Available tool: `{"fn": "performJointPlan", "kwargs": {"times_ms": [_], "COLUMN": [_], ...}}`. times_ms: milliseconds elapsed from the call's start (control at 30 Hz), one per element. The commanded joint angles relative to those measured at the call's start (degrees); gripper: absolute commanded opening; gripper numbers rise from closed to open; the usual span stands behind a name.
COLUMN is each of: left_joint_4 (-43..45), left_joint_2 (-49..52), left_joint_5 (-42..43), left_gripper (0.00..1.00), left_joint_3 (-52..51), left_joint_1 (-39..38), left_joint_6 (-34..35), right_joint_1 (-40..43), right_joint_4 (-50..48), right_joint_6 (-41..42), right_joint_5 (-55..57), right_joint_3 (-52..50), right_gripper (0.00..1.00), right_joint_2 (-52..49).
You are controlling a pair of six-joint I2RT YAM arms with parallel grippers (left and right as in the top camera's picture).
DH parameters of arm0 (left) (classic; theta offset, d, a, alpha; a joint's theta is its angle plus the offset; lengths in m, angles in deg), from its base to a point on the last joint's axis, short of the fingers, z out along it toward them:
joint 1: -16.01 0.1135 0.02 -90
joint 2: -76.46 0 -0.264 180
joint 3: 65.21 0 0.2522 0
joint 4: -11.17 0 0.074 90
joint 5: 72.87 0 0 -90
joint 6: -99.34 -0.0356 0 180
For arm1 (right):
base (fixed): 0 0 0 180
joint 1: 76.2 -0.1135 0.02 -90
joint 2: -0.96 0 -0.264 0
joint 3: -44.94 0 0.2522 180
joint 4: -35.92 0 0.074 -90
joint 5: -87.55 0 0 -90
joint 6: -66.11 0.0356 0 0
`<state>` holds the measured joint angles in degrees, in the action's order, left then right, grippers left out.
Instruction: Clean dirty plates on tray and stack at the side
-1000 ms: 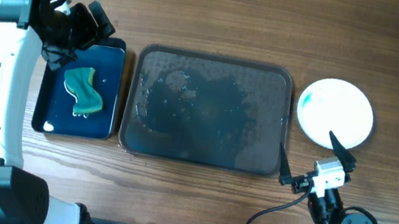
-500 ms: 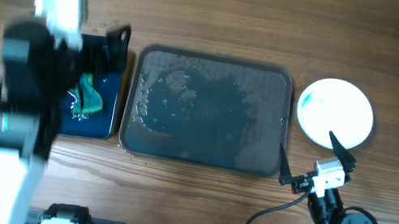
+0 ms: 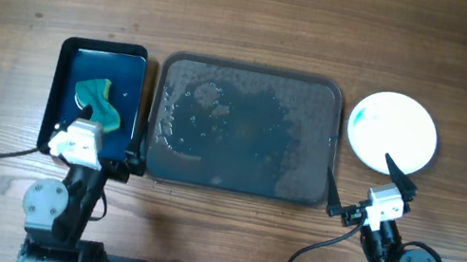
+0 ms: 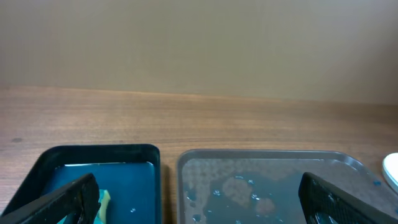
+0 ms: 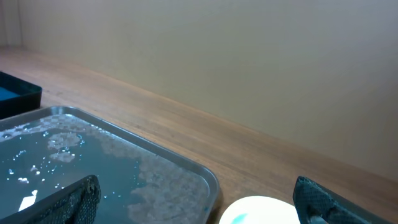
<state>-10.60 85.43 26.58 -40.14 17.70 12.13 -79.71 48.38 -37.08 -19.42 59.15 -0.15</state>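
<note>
The large dark grey tray [image 3: 321, 98] lies mid-table, wet, with no plate on it; it also shows in the left wrist view [image 4: 261, 163] and the right wrist view [image 5: 186, 171]. A white round plate [image 3: 397, 131] lies on the table to the tray's right, with a small teal smear near its left edge; whether more plates lie under it I cannot tell. Its edge shows in the right wrist view [image 5: 261, 211]. My left gripper [image 3: 90, 160] is open and empty at the front left. My right gripper [image 3: 359, 184] is open and empty, just in front of the plate.
A smaller black tray with blue inside [image 3: 131, 70] stands left of the grey tray. It holds a teal and yellow sponge [image 3: 97, 102] and a little water. Both arms sit at the table's front edge.
My left arm has pulled back from above the small black tray to the table's front edge, leaving the sponge in that tray. The right arm and the plate have not moved.
</note>
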Motion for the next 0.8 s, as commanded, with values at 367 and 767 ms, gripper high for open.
{"fn": "performJointPlan", "kwargs": {"times_ms": [367, 767], "left_joint_4": [2.3, 3.1], "left_joint_2": [-8.8, -8.8], "left_joint_5": [-2.9, -2.9], "left_gripper": [1.0, 1.0], "left_joint_3": [-9.4, -10.4], "left_joint_1": [2.1, 1.9], "left_joint_6": [-1.0, -0.9], "right_joint_1": [0.0, 0.0], "right_joint_4": [-0.2, -0.2], "right_joint_6": [-0.3, -0.3], "right_joint_5": [-1.1, -1.1], "right_joint_3": [-0.2, -0.2], "right_gripper": [1.0, 1.0], "right_joint_2": [0.5, 0.5]}}
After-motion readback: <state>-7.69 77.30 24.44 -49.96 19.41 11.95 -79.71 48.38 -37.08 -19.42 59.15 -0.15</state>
